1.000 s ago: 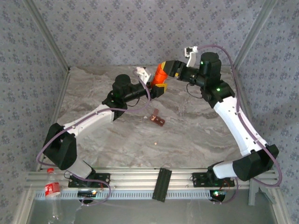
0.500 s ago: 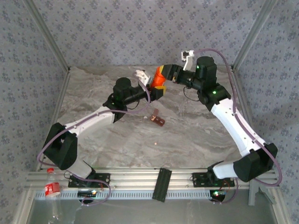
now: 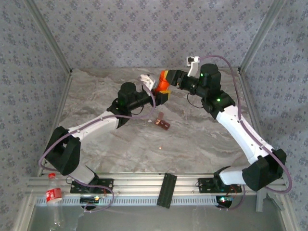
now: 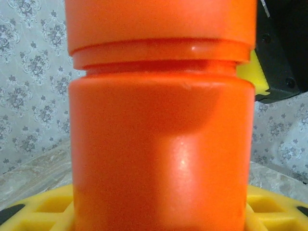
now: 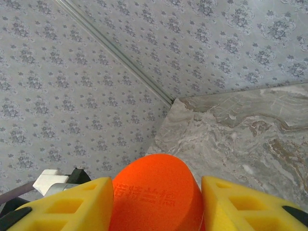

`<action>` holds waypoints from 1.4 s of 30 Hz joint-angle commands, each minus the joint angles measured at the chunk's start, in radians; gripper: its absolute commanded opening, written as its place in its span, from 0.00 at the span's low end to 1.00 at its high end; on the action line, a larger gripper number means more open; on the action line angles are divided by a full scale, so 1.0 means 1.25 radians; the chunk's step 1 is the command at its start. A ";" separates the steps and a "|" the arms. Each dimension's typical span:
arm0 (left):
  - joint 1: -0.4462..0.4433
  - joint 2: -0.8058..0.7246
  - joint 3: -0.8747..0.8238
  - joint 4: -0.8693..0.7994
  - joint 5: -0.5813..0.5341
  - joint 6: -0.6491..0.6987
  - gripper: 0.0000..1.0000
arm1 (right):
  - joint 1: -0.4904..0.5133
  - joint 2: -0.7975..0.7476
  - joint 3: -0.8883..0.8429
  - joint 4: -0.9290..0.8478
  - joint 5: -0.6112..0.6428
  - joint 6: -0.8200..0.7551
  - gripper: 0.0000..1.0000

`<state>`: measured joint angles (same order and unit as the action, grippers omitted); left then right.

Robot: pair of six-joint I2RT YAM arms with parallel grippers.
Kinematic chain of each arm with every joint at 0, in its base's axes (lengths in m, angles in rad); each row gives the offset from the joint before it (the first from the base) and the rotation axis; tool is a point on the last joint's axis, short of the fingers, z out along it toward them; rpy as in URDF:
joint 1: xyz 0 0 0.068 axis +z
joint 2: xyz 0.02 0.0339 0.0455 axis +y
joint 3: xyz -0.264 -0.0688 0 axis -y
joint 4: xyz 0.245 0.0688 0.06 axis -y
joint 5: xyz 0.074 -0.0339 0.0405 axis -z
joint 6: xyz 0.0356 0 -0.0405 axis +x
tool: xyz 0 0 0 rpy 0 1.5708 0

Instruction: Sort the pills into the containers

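Right wrist view puts the right end effector point(image 5: 156, 211) clamped on an orange cap point(image 5: 156, 185). Its 2 yellow fingers point(image 5: 62, 207) press against the cap's opposite sides, and raised lettering on the cap's top faces the camera.

Left wrist view has the left end effector point(image 4: 159, 216) pinching the orange pill bottle point(image 4: 161, 144) low on its body. Yellow finger pads show on either side of the bottle's base, and the cap sits above a narrow neck groove. A yellow pad of the right end effector touches the cap's rim at the right.

From the top external camera, both end effectors meet at the bottle point(image 3: 163, 83), held tilted above the worktop point(image 3: 202, 139) near its back edge. Nearer the arm bases, the containers point(image 3: 162, 122), a dark reddish-brown strip of joined compartments, lie on the worktop, well apart from the bottle. 1 pill point(image 3: 160, 148), a pale speck, lies on the bare marbled surface nearer still, outside any compartment.
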<state>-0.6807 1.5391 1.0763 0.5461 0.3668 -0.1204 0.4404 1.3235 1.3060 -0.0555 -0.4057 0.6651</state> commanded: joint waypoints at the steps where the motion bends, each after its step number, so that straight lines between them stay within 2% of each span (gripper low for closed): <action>1: 0.016 -0.041 0.056 0.084 -0.046 0.015 0.00 | -0.012 -0.015 0.000 -0.138 -0.081 -0.022 0.55; 3: 0.016 -0.044 0.052 0.060 -0.042 0.046 0.00 | -0.045 -0.029 0.017 -0.131 -0.092 -0.022 0.65; 6: 0.015 -0.048 0.040 0.046 -0.035 0.086 0.00 | -0.089 -0.047 0.046 -0.126 -0.109 -0.056 0.74; 11: 0.016 -0.048 0.036 0.026 -0.021 0.119 0.00 | -0.129 -0.033 0.121 -0.149 -0.160 -0.086 0.82; 15: 0.014 -0.044 0.050 0.010 -0.002 0.126 0.00 | -0.121 0.007 0.182 -0.188 -0.190 -0.115 0.89; 18: 0.011 -0.040 0.062 -0.005 0.009 0.129 0.00 | -0.097 0.030 0.209 -0.206 -0.177 -0.130 0.90; 23: 0.008 -0.041 0.070 -0.011 0.014 0.129 0.00 | -0.047 0.056 0.233 -0.246 -0.116 -0.161 0.90; 34: 0.005 -0.038 0.077 -0.017 0.017 0.125 0.00 | -0.002 0.062 0.227 -0.266 -0.100 -0.199 0.86; 38: 0.004 -0.036 0.081 -0.017 0.017 0.123 0.00 | -0.002 0.064 0.223 -0.269 -0.106 -0.201 0.77; 42: 0.004 -0.034 0.087 -0.018 0.017 0.121 0.00 | -0.003 0.067 0.222 -0.269 -0.119 -0.208 0.61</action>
<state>-0.6693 1.5219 1.1351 0.4931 0.3744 0.0185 0.4294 1.4082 1.5642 -0.3805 -0.5274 0.4175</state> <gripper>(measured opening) 0.546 0.620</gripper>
